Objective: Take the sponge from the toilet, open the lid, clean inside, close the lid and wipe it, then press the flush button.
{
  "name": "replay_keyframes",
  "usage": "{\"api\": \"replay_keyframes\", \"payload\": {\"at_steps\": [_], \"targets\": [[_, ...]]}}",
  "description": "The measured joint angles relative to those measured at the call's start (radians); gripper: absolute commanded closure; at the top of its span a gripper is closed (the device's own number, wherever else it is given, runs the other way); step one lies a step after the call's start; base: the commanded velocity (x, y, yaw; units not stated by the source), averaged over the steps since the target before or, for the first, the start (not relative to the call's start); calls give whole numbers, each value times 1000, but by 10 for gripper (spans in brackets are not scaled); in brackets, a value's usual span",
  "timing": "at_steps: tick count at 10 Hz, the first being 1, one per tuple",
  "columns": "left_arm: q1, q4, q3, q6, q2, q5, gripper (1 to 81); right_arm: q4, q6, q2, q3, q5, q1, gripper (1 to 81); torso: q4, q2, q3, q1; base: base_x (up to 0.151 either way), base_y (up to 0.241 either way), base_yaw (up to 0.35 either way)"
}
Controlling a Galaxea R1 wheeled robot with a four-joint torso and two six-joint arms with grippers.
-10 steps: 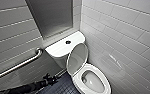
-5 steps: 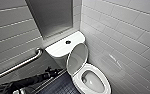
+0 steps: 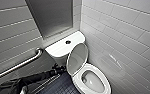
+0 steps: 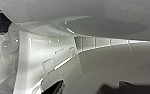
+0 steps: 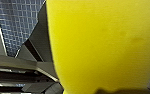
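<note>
Toilet [image 3: 59, 49] right of centre in the head view, lid [image 3: 77, 58] raised toward the tank. Left gripper [image 3: 56, 68] just beside the lid's lower left edge, fingers apart. Sponge [image 5: 101, 45] clamped in right gripper [image 5: 108, 90]. Flush button [image 3: 68, 42] upper centre, on the tank top

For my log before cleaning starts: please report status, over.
Left hand at the raised lid. Right hand holds the sponge. Nothing seen blocking the toilet.
</note>
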Motion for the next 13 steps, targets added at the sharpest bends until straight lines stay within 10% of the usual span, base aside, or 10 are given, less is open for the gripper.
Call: {"api": "replay_keyframes", "payload": {"at_steps": [9,13], "targets": [[216,225,113,-4,6,6,10,1,-1,174,-281,-93,28,811,0,0,0,0,0,0,0],[424,357,117,-4,-45,18,10,158,-264,213,-307,-136,18,811,0,0,0,0,0,0,0]]}}
